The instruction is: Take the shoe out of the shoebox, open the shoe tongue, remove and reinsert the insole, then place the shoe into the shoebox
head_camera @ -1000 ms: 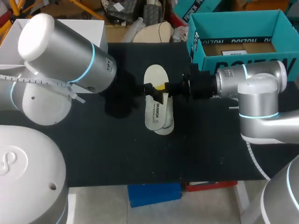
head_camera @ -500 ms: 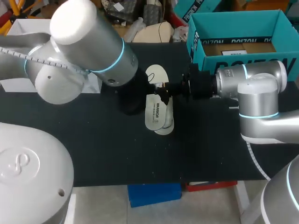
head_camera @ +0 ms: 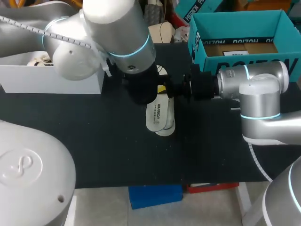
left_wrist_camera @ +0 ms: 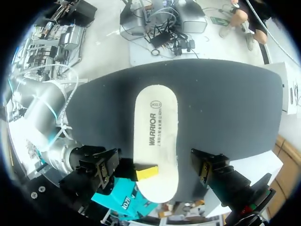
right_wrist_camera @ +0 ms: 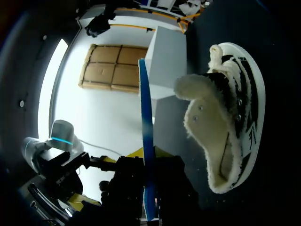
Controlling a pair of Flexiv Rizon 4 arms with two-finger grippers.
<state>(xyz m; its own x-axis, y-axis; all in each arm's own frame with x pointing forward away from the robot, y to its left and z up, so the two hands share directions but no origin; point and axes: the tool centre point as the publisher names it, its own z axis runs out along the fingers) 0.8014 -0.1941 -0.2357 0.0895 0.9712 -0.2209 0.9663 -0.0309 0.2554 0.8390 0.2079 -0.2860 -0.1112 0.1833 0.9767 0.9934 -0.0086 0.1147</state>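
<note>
White insole [left_wrist_camera: 155, 127] sits clamped in right jaws, below spread left jaws.

A black table [head_camera: 108, 155] fills the scene.

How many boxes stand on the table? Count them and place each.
2. A white box at the table's far left edge, and an open teal box at its far right corner. My left arm may hide more.

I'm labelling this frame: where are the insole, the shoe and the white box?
insole [left_wrist_camera: 155, 136], left wrist view, middle of its printed top face.
shoe [right_wrist_camera: 216, 122], right wrist view, its fleecy inner side.
white box [head_camera: 51, 81], head view, its front wall.
</note>
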